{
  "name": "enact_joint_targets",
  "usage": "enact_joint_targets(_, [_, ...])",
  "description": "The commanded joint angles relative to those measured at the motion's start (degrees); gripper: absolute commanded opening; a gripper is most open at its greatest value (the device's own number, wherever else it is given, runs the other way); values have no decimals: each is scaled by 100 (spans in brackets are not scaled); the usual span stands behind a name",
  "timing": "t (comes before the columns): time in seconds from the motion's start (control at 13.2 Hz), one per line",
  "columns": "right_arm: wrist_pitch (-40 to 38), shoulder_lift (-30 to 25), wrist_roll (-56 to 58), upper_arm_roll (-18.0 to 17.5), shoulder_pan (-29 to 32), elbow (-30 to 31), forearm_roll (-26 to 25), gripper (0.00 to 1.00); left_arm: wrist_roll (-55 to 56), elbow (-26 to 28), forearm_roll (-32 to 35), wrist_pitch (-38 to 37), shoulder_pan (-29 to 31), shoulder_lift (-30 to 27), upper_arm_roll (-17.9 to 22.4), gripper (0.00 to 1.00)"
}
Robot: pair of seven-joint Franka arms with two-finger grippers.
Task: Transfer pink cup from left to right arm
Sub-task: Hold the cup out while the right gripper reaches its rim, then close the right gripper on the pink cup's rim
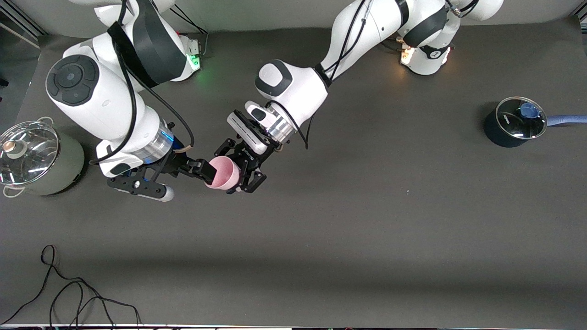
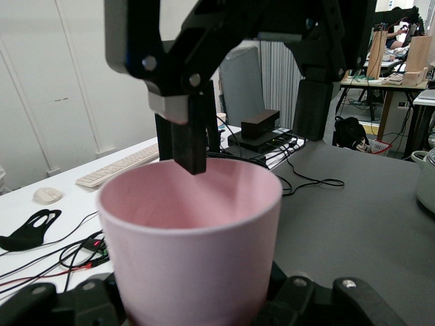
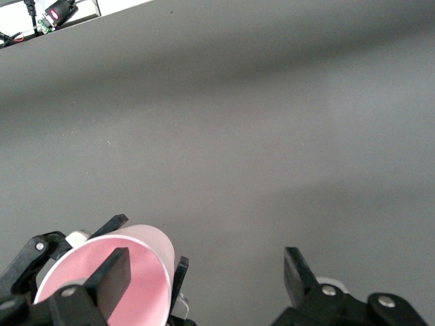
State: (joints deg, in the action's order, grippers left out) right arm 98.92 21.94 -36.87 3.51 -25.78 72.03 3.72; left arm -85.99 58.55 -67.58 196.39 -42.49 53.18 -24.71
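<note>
I see my left gripper (image 1: 236, 176) squeezing the small pale-pink plastic cup (image 1: 223, 173) up over the dark grey table (image 1: 367, 220), and my right gripper (image 1: 202, 170) wide open with one finger (image 2: 187, 139) inside it, so letting go early could drop it.

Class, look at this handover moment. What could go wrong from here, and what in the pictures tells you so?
1. The right gripper is open, with one finger inside the pink cup and the other well outside it. If the left gripper, shut on the cup, lets go first, the cup may drop to the table.
2. Closing would likely pinch only one thin wall, so the cup might tilt or slip.
</note>
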Motion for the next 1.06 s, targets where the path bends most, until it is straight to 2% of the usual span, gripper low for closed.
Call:
enact_joint_targets(0.0, [-74, -93, 162, 35, -207, 65, -108, 100, 118, -19, -1, 119, -93, -53, 89, 0])
enact_joint_targets(0.08, [-144, -128, 267, 35, -225, 83, -117, 100, 118, -19, -1, 119, -84, -53, 89, 0])
enact_joint_targets(0.3, [-434, -234, 1679, 53, -225, 92, -108, 100, 223, -10, -1, 119, -75, -88, 89, 0])
enact_joint_targets(0.38, [-452, -251, 1831, 53, -225, 92, -117, 100, 241, -10, -1, 119, -75, -89, 89, 0])
enact_joint_targets(0.91, [-137, -120, 1823, 97, -164, 56, -108, 97, 267, -27, -1, 119, -75, -89, 98, 0])
enact_joint_targets(0.99, [-119, -102, 1823, 97, -164, 56, -108, 89, 267, -27, -1, 119, -75, -89, 98, 0])
